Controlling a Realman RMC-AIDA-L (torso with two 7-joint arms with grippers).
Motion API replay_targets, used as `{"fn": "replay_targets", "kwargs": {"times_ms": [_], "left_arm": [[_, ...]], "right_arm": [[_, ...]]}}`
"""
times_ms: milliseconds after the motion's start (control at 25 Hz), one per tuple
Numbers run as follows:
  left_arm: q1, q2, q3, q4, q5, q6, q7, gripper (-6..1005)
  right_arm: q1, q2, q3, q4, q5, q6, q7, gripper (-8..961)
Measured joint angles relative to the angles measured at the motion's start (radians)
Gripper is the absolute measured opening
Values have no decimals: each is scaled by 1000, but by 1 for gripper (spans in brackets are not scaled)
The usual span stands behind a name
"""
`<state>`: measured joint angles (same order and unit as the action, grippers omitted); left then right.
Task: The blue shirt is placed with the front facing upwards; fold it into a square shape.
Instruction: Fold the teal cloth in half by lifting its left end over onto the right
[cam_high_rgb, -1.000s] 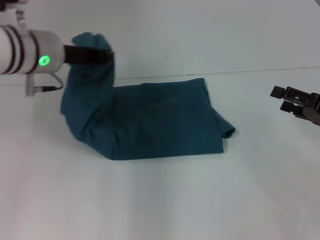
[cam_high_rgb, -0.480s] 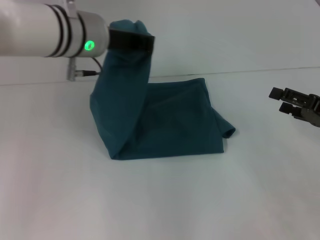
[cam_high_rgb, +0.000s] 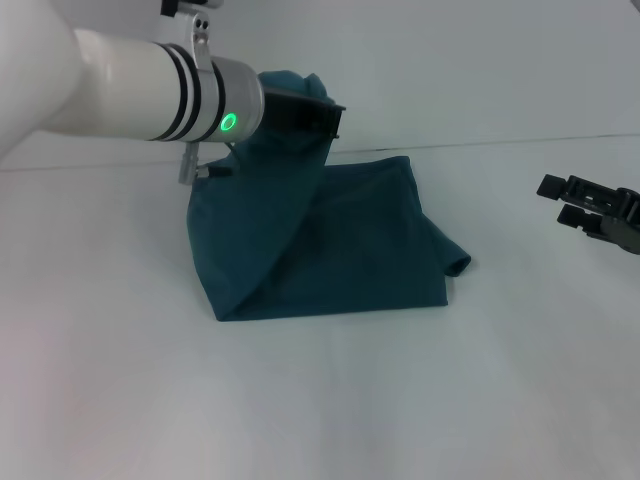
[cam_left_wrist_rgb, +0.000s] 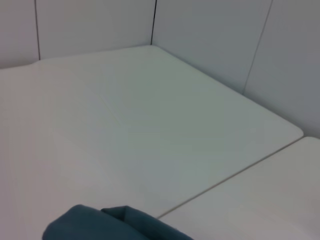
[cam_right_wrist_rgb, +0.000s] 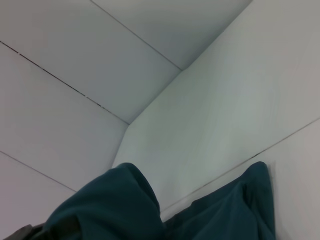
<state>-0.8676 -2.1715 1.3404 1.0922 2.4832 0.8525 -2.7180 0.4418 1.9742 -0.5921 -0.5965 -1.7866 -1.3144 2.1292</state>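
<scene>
My left gripper (cam_high_rgb: 325, 112): pinching blue shirt (cam_high_rgb: 330, 245) end, lifted over its left part | right gripper (cam_high_rgb: 570, 200): parked far right, fingers open

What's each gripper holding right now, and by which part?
Left gripper holds the dark teal-blue cotton shirt by a bunched left-side edge, lifted. Right gripper holds nothing.

Blue shirt (cam_high_rgb: 330, 245) lies on table (cam_high_rgb: 320, 400), left of right gripper (cam_high_rgb: 560, 200)
</scene>
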Motion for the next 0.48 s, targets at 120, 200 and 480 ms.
{"fn": "replay_targets", "kwargs": {"times_ms": [120,200,480], "left_arm": [[-10,-1,8,0,-1,-16,-5,19],[-23,-1,13,-18,1,-37,-19,22],[-77,-1,41,-136,4,-110,-30,34]], "right_arm": [[0,0,0,0,1,0,0,899],[0,0,0,0,2,0,0,899],[0,1,0,1,2,0,2,899]]}}
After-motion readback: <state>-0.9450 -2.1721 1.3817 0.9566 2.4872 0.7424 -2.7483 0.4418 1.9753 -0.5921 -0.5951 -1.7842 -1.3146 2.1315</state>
